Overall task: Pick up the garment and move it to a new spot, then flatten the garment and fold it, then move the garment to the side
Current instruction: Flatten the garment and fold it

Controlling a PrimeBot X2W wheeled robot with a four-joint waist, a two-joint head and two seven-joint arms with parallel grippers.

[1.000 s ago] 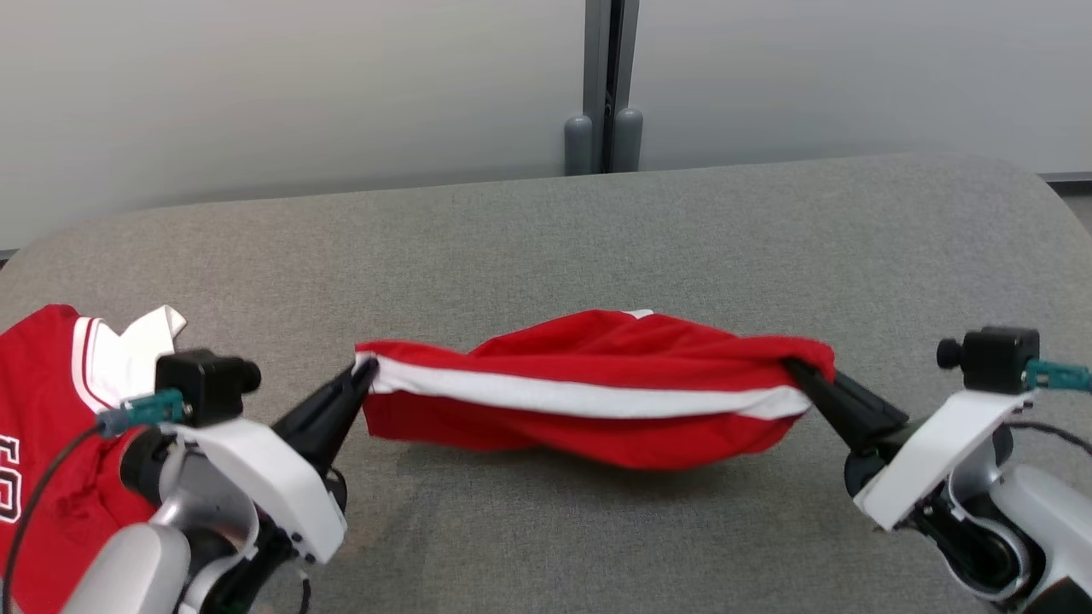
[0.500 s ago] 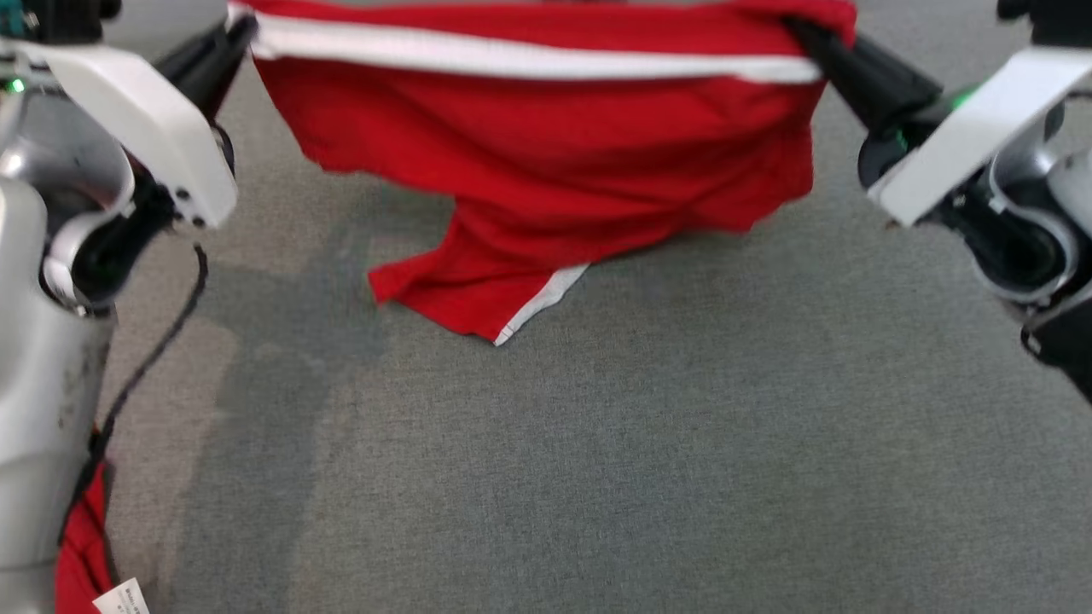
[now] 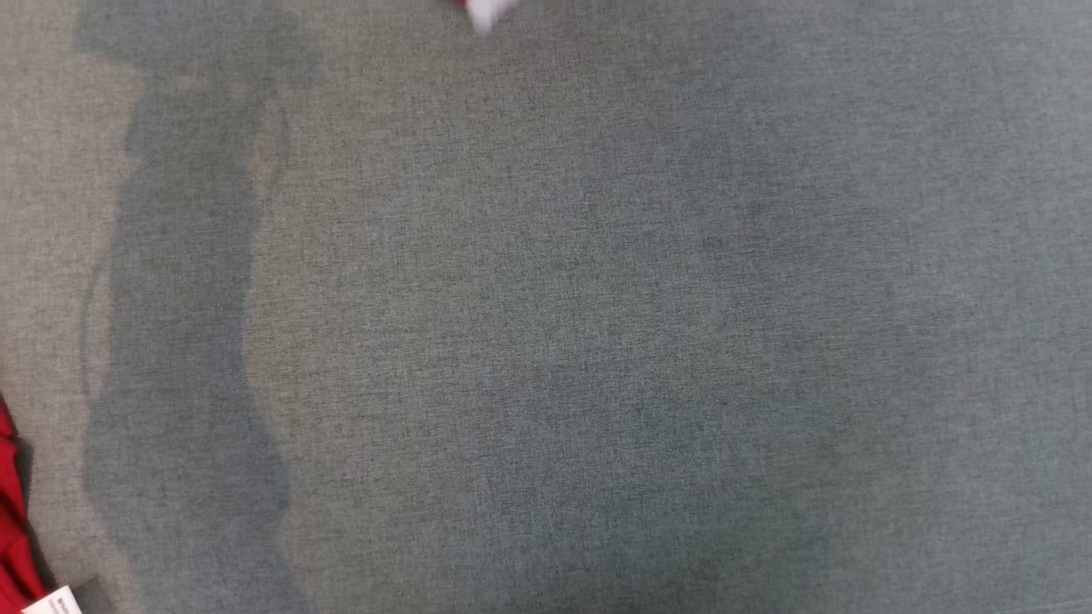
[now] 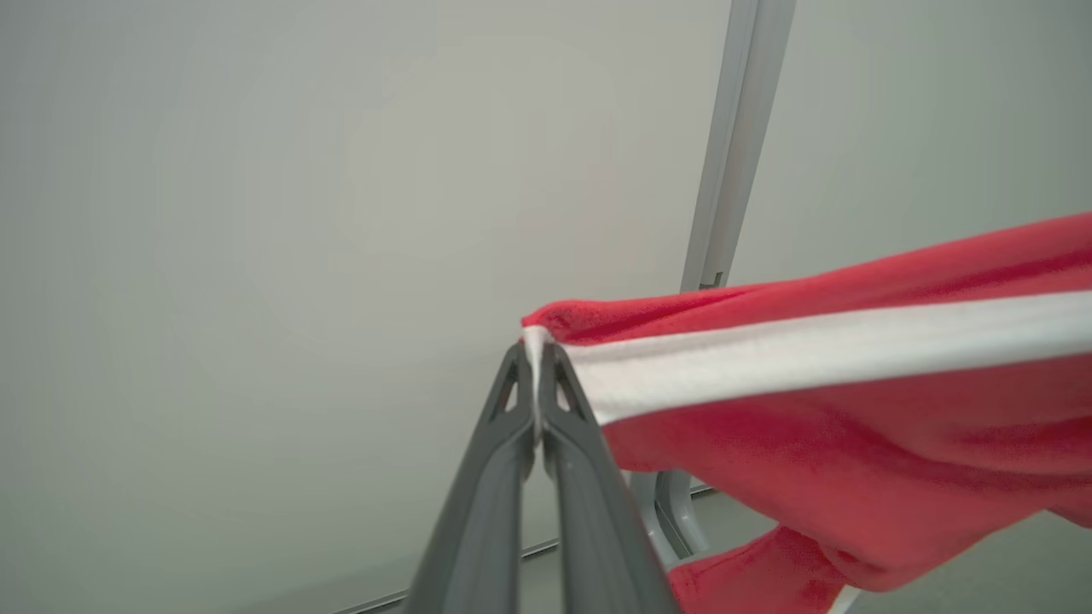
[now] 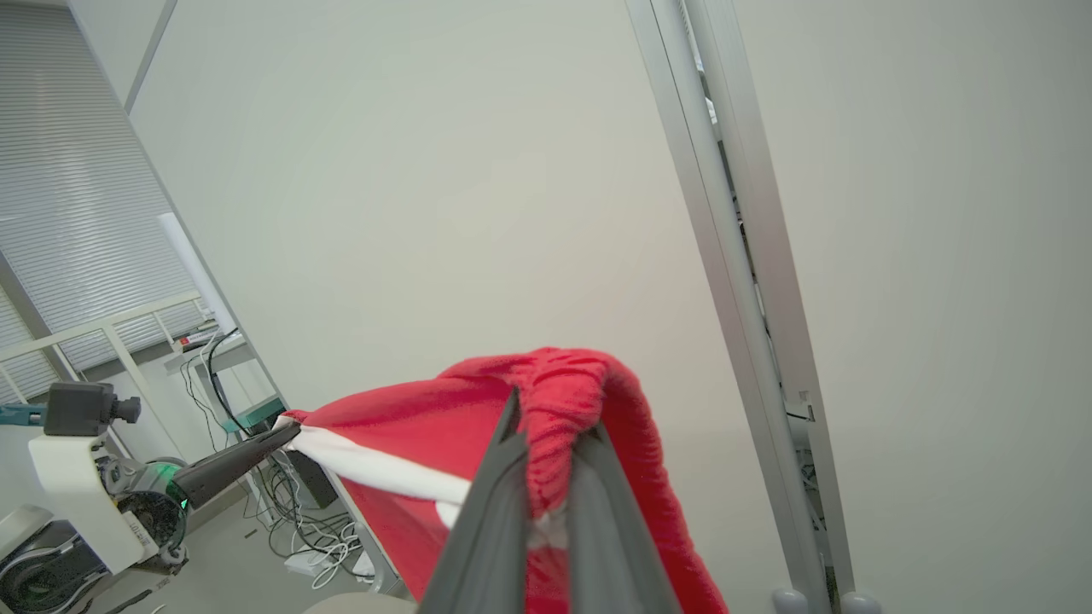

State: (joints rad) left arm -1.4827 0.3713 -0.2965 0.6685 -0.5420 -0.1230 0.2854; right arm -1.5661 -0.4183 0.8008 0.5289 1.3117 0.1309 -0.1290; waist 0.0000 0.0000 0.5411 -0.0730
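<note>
Left wrist view gives the clearest account of the hold. The left gripper has its jaws pressed together on the very end of the white band that runs along the edge of the red garment, with just a sliver of cloth between them. In the right wrist view the right gripper is likewise clamped, its jaws closed on a bunched red fold at the garment's other end. The left gripper shows across from it at the far tip of the band.

The band runs nearly straight between the two, so the cloth is stretched along one edge and the rest hangs below. Behind it are a pale wall and a grey post, which suggests the garment is held high, well above the desk.

That hold suits the task. Pinching two ends of one edge lets the body drop open under its own weight, so it can be laid out flat at a new spot.

In the head view the grey desk spreads below with soft shadows on it. A small blurred red-and-white tip of cloth shows at the top edge, probably the garment's lowest corner. A second red garment with a white label sits at the lower left edge, well apart. I judge the carry is under way and the flattening not yet begun.
</note>
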